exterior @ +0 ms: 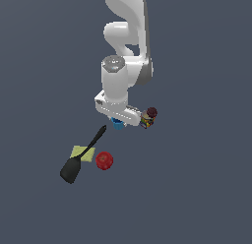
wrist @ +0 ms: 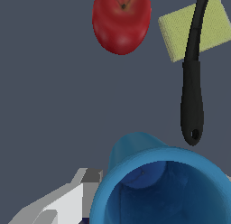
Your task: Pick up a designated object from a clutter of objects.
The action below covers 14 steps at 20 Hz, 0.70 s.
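The blue cup sits under the white gripper, at about one o'clock from the black spatula and nine o'clock from the dark-lidded jar in the exterior view. In the wrist view its open mouth fills the foreground beside one grey finger, but I cannot tell whether the fingers are grasping it or apart. I judge that an off-centre grip on the tapered wall could squeeze the cup sideways toward the spatula handle, the red apple, or the yellow-green sponge.
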Motion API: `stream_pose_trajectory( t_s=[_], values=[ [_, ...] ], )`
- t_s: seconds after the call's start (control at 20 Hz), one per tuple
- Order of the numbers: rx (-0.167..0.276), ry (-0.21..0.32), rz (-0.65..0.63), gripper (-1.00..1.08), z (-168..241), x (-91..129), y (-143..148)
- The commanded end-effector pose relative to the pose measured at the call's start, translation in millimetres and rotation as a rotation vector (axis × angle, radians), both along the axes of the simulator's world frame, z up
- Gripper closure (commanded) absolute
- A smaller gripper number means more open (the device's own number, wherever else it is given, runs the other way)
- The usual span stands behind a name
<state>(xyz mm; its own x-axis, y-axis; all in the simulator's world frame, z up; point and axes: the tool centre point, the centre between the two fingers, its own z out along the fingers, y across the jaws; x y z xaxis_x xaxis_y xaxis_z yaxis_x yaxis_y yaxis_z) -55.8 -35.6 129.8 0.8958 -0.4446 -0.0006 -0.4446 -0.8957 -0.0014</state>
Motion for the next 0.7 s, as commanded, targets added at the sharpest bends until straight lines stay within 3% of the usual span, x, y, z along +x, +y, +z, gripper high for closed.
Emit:
stream_pose_trajectory(
  t_s=[0.0, 0.65],
  values=[
    [0.000, -0.001, 0.000, 1.08, 23, 3, -14],
    [0.001, -0.001, -0.001, 1.08, 144, 18, -91]
  ],
)
